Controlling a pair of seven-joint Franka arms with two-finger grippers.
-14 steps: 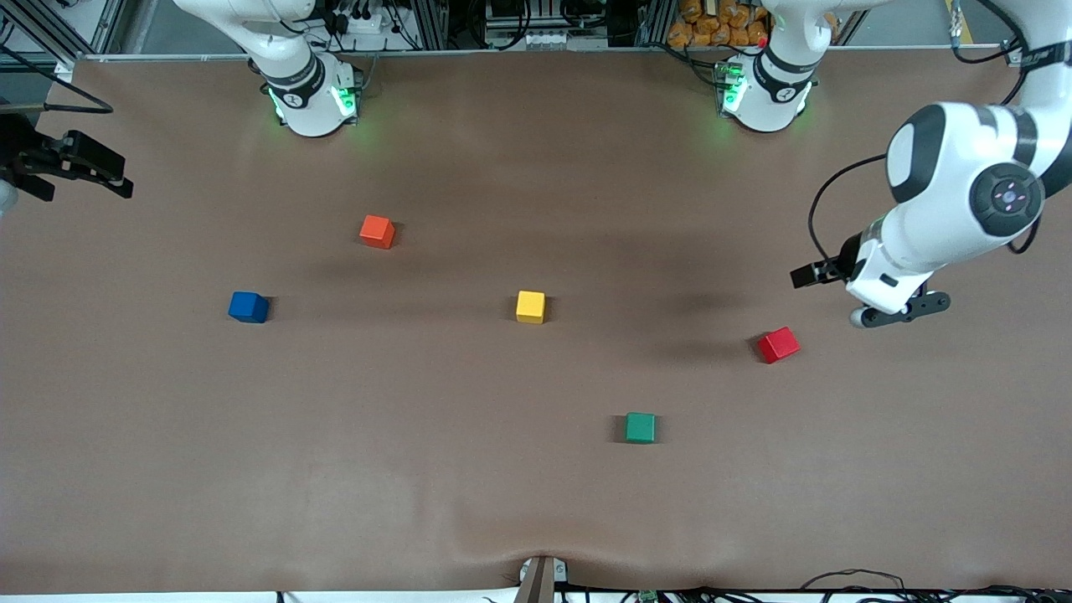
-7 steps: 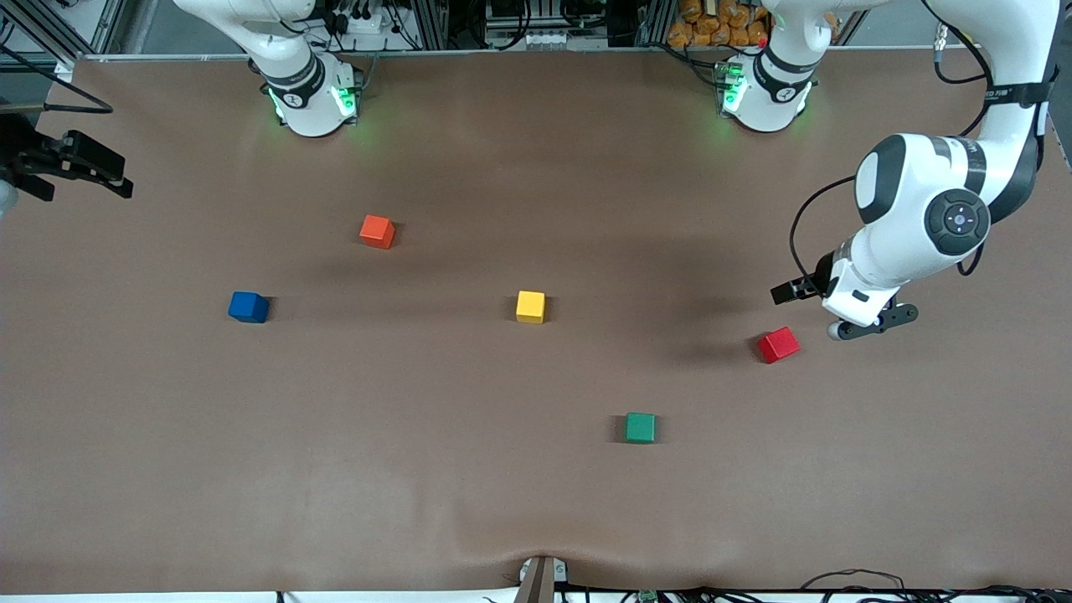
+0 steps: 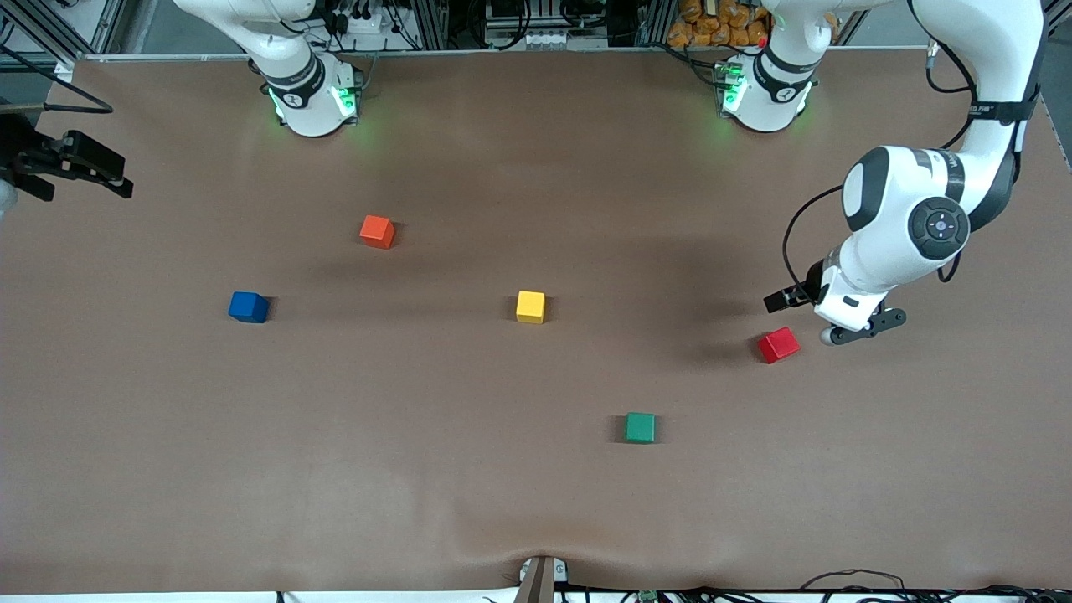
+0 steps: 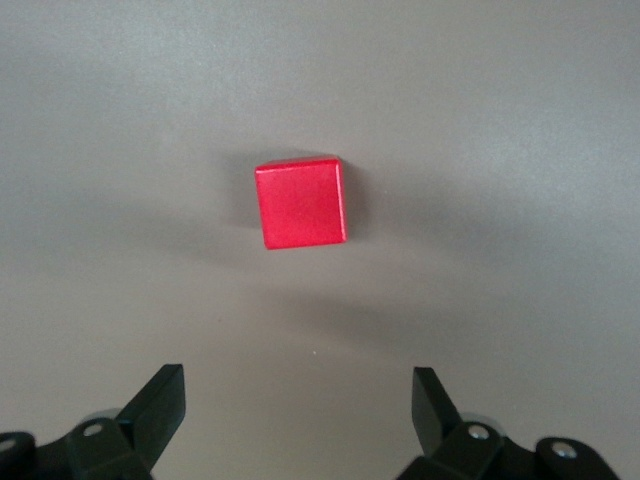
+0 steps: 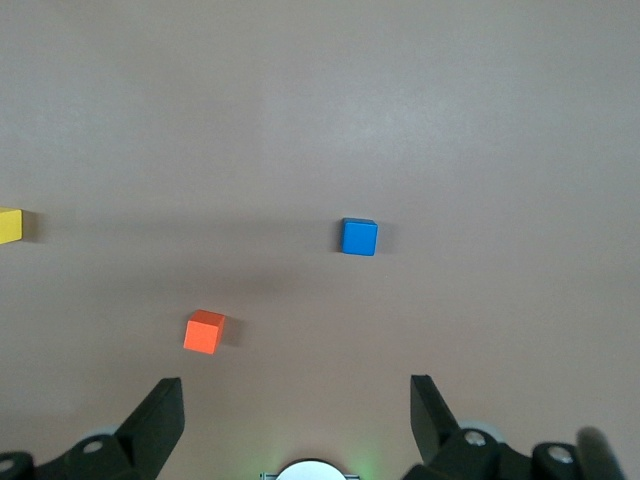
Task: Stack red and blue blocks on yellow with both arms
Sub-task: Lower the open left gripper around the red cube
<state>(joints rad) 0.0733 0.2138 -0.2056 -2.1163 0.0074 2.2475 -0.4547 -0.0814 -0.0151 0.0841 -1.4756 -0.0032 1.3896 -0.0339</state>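
Meanwhile, the left gripper (image 4: 295, 400), fingers spread wide, is coming down toward the red block (image 3: 778, 344), at its 12 o'clock and still well above the worktop (image 3: 419, 469), so a grasp looks imminent, while the right gripper (image 5: 295, 400), also wide, waits high over the right arm's end, the blue block (image 3: 248, 306) resting at 9 o'clock of the yellow cube (image 3: 530, 306).

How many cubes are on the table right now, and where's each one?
5, none stacked. Orange-red cube nearest the bases; blue cube toward the right arm's end; yellow cube mid-table; red cube toward the left arm's end; green cube nearest the camera.
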